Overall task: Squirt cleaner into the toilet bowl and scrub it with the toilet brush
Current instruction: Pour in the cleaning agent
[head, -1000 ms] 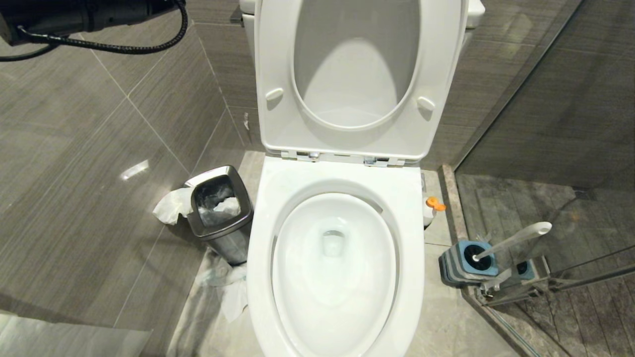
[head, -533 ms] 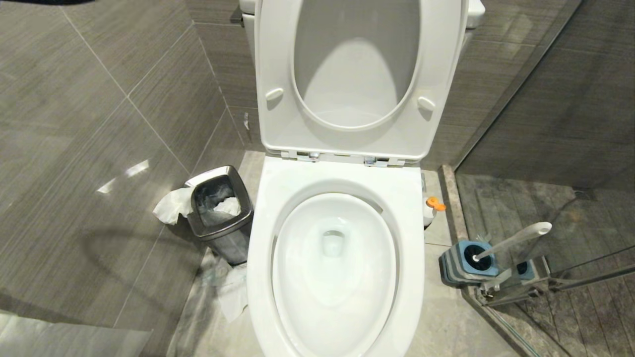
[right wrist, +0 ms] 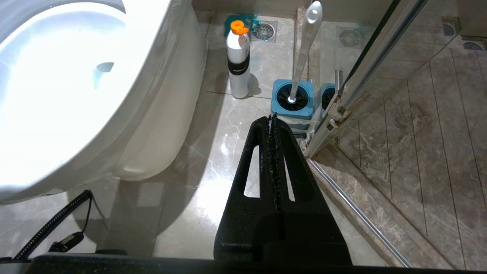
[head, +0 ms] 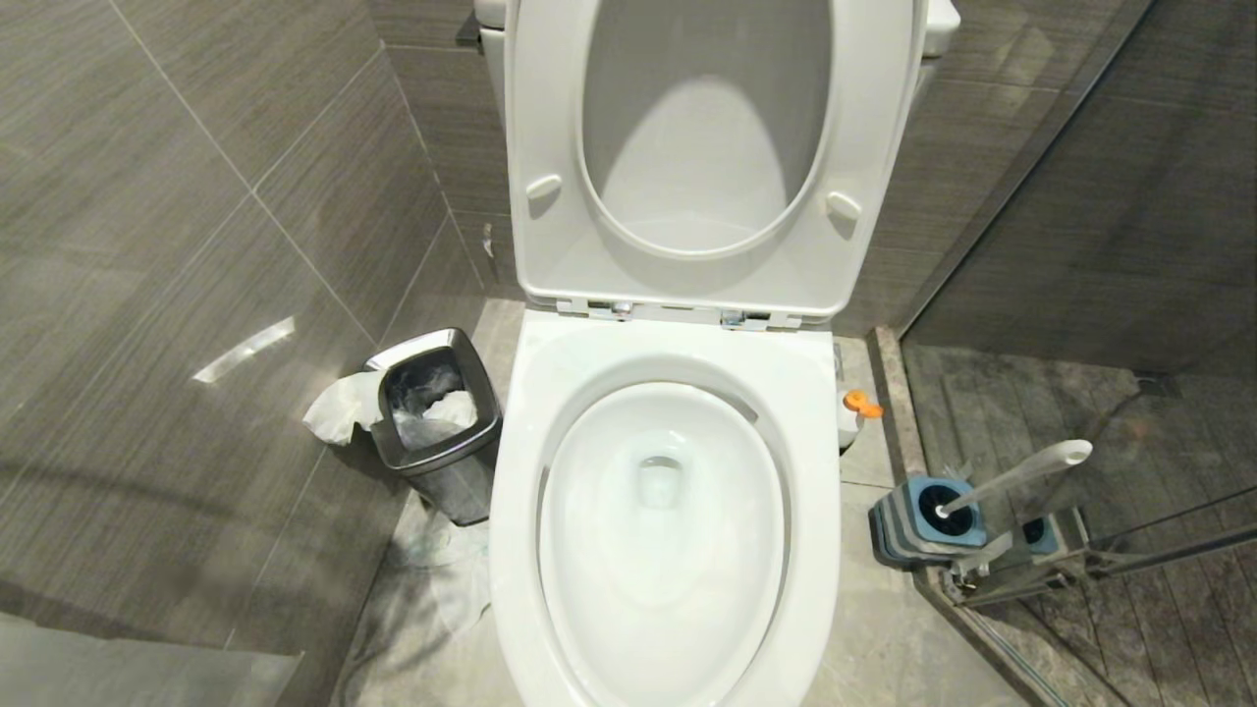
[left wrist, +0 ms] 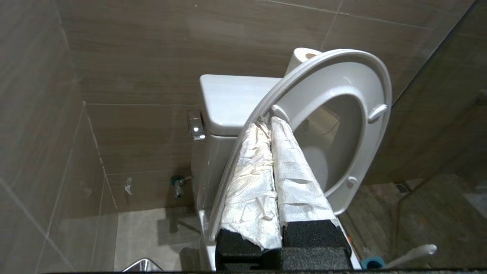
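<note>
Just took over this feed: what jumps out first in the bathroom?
The toilet bowl fills the centre, its seat and lid raised. On the floor to its right, the toilet brush stands in its blue holder, beside an orange-capped bottle. A steel bin sits left.

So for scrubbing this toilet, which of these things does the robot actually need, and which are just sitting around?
For the job:
- glossy white ceramic toilet bowl
- white-handled toilet brush standing in its blue-topped holder
- white cleaner bottle with orange cap

Just lying about:
- square steel waste bin
- crumpled white paper beside it
- toilet paper roll on the tank
</note>
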Motion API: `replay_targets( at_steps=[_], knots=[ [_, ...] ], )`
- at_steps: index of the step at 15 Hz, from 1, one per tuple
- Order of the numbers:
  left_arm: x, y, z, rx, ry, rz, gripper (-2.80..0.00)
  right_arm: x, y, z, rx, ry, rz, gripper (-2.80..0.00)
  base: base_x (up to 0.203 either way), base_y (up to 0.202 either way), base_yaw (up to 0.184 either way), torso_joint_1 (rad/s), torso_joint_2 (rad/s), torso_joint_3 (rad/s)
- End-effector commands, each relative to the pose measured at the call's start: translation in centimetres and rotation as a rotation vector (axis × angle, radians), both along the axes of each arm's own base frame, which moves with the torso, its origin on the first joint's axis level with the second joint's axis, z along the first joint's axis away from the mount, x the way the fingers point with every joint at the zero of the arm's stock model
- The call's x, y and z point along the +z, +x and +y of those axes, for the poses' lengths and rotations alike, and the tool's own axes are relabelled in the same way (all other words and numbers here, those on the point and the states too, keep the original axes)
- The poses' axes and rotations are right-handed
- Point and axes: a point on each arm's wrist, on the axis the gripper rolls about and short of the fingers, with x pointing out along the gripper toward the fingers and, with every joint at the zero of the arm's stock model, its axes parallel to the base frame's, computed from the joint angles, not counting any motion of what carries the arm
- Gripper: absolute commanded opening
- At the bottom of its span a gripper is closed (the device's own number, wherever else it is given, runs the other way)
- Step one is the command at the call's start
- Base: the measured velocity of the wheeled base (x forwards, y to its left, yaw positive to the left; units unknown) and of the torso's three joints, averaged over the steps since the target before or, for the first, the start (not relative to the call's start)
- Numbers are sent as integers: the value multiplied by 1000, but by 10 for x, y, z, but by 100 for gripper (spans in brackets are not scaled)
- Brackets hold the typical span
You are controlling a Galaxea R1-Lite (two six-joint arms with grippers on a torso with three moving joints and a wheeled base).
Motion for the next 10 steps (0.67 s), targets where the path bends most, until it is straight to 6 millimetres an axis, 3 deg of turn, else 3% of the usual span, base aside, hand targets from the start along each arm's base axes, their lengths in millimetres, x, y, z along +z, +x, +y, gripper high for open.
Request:
replay_targets(
  at_steps=[1,5,10],
  knots=[
    [3,-64,16,2,-12,-66,-280,0,0,0,0,0,0,-280,0,0,0,0,0,0],
    [-16,-132,33,12,-3,-81,-280,0,0,0,0,0,0,-280,0,0,0,0,0,0],
    [-61,-201,45,7,29,-75,-280,0,0,0,0,0,0,-280,0,0,0,0,0,0]
  ],
)
